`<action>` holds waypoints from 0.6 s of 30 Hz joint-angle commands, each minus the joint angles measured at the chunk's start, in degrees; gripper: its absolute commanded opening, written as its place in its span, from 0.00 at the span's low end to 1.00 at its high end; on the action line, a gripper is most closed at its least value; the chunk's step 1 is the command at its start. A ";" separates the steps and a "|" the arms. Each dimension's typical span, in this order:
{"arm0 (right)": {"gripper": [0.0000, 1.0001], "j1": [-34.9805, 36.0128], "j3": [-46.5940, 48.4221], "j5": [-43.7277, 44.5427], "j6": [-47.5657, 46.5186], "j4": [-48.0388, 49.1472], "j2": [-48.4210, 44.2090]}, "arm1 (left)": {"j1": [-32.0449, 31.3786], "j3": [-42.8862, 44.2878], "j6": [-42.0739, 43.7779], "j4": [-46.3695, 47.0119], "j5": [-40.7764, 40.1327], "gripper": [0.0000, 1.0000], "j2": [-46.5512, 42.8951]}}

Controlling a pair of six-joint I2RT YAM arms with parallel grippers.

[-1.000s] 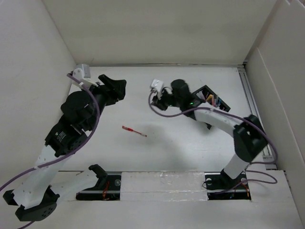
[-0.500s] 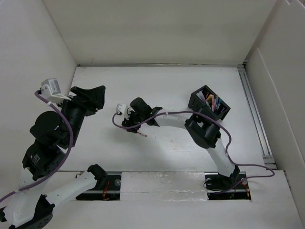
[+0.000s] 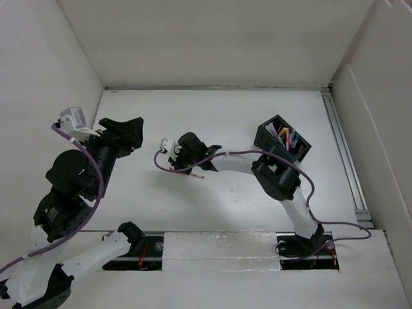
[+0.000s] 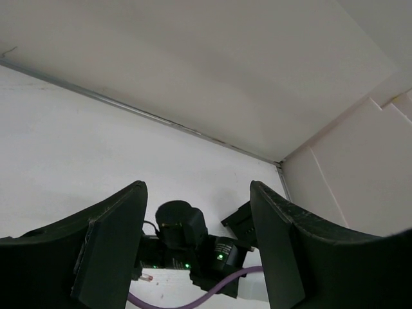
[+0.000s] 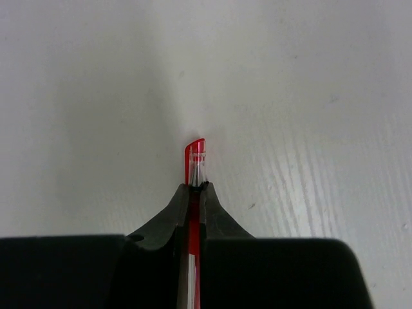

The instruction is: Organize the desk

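One red pen [image 5: 196,154] is clamped in the right gripper [image 5: 194,188] over the desk [image 5: 309,96]; the left gripper [image 4: 196,188] is seen parted, empty.

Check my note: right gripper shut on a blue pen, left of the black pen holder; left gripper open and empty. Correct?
No: the pen is red, not blue, as the right wrist view shows. The right gripper is shut on it, left of the black pen holder; the left gripper is open and empty.
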 commanded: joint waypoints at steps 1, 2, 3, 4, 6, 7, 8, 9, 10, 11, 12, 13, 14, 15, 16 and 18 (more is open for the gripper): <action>0.00 -1.98 -6.38 -4.40 2.71 8.86 -9.24 | 0.23 -0.91 1.37 3.82 0.79 0.61 1.48; 0.00 -4.08 -9.96 -8.42 3.50 12.30 -11.72 | 0.23 -1.08 1.46 4.26 1.40 0.61 2.01; 0.00 -5.32 -11.74 -10.12 4.38 15.72 -14.35 | 0.23 -1.17 1.46 4.88 1.85 0.61 2.54; 0.00 -6.72 -13.67 -11.79 6.47 22.63 -19.43 | 0.23 -1.17 1.46 5.84 3.50 0.61 4.02; 0.00 -11.80 -18.75 -15.22 8.60 28.91 -24.55 | 0.23 -1.09 2.33 7.16 5.53 0.62 5.61; 0.00 -13.75 -20.79 -16.01 10.08 33.47 -26.93 | 0.23 -0.91 2.77 7.86 8.59 0.65 7.97; 0.00 -16.03 -22.64 -17.67 10.71 35.60 -31.82 | 0.23 -0.56 3.47 7.78 9.92 0.66 9.47; 0.00 -21.01 -26.57 -18.56 12.45 39.80 -34.05 | 0.23 0.05 3.66 7.70 11.24 0.68 10.88; 0.00 -23.76 -28.87 -19.18 13.69 42.19 -36.59 | 0.23 0.32 4.01 7.52 14.39 0.70 13.77; 0.00 -26.66 -31.33 -19.97 14.92 44.65 -41.05 | 0.23 0.41 4.10 7.43 15.55 0.71 15.01; 0.00 -35.56 -37.97 -20.93 18.50 50.24 -45.01 | 0.23 0.84 3.84 7.34 17.39 0.74 18.16; 0.00 -35.65 -38.03 -20.94 18.54 50.30 -45.05 | 0.23 0.85 3.83 7.34 18.10 0.74 18.19; 0.00 -38.70 -39.78 -21.99 19.15 51.43 -46.62 | 0.23 0.76 3.75 7.69 18.72 0.75 18.71; 0.00 -41.60 -41.53 -23.04 21.85 55.18 -48.72 | 0.23 0.41 3.48 8.13 19.33 0.76 19.15; 0.00 -46.94 -44.94 -24.01 23.27 58.09 -49.27 | 0.23 0.15 3.48 9.44 19.95 0.78 19.59; 0.00 -51.71 -47.34 -28.13 27.13 68.07 -48.58 | 0.23 -0.47 3.48 10.68 20.48 0.79 19.86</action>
